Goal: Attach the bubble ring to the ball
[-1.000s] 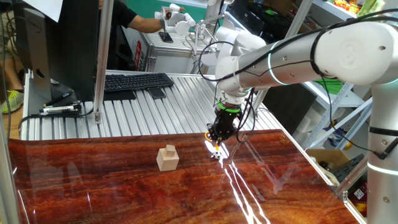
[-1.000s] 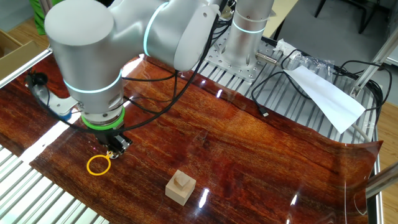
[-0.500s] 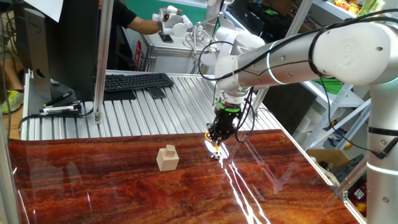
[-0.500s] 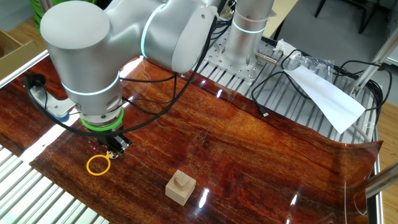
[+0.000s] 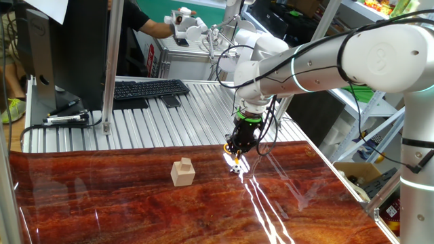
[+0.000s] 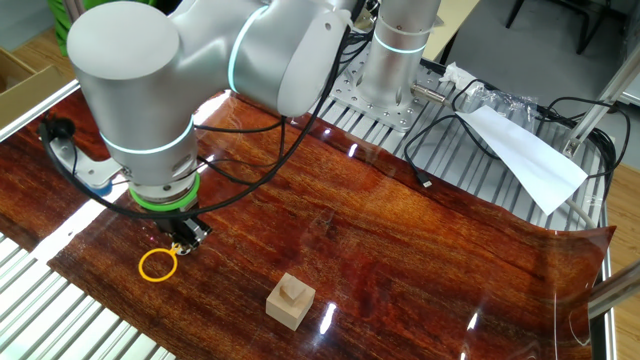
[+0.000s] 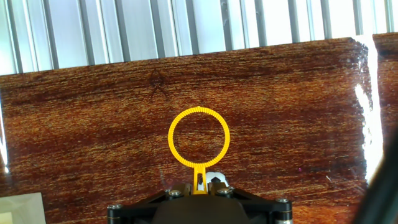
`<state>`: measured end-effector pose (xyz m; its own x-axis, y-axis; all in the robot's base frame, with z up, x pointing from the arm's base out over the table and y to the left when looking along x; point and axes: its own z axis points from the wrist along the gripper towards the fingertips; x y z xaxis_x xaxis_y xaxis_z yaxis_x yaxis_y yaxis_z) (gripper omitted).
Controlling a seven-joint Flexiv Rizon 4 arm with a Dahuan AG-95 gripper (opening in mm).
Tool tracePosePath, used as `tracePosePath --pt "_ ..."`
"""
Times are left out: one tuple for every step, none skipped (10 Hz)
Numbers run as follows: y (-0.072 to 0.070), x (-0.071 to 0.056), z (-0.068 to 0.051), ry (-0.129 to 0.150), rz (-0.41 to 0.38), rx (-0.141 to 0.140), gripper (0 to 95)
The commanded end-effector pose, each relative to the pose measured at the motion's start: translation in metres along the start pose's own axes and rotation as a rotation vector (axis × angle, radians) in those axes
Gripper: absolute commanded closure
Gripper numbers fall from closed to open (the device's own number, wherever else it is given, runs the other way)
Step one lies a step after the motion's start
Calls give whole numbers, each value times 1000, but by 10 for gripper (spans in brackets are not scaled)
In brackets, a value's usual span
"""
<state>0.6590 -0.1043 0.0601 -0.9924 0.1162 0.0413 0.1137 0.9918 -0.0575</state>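
Note:
The bubble ring (image 7: pixel 199 177) is a small yellow loop on a short stem. My gripper (image 7: pixel 199 188) is shut on that stem, and the loop sticks out ahead of the fingers over the dark wooden tabletop (image 7: pixel 298 124). In the other fixed view the bubble ring (image 6: pixel 142 265) hangs just above the table near its corner, under the gripper (image 6: pixel 183 241). In one fixed view the gripper (image 5: pixel 236 154) points down with the yellow bubble ring (image 5: pixel 235 163) at its tip. A small black-and-white ball shows under the gripper.
A pale wooden block (image 5: pixel 182 172) with a small peg on top stands on the table to one side of the gripper; it is the same block (image 6: pixel 290 301) (image 7: pixel 22 208). Behind the table are a keyboard (image 5: pixel 149 89), ribbed metal panels (image 5: pixel 169 122), loose cables (image 6: pixel 440 140) and a paper sheet (image 6: pixel 525 150).

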Motion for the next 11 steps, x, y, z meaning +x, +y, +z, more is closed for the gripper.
tracePosePath --pt "-1 0 0 -3 7 2 950" --pt "-1 0 0 -3 8 2 950" --pt "-1 0 0 -3 10 2 950" --pt "-1 0 0 -3 11 2 950" --pt "-1 0 0 -4 15 1 950" --pt "-1 0 0 -4 14 0 950" --pt "-1 0 0 -2 15 -1 950" --pt "-1 0 0 0 11 0 950" --pt "-1 0 0 2 0 -2 950" --pt "-4 3 -1 2 -7 -5 950" --pt "-6 6 -1 1 -8 -5 950"
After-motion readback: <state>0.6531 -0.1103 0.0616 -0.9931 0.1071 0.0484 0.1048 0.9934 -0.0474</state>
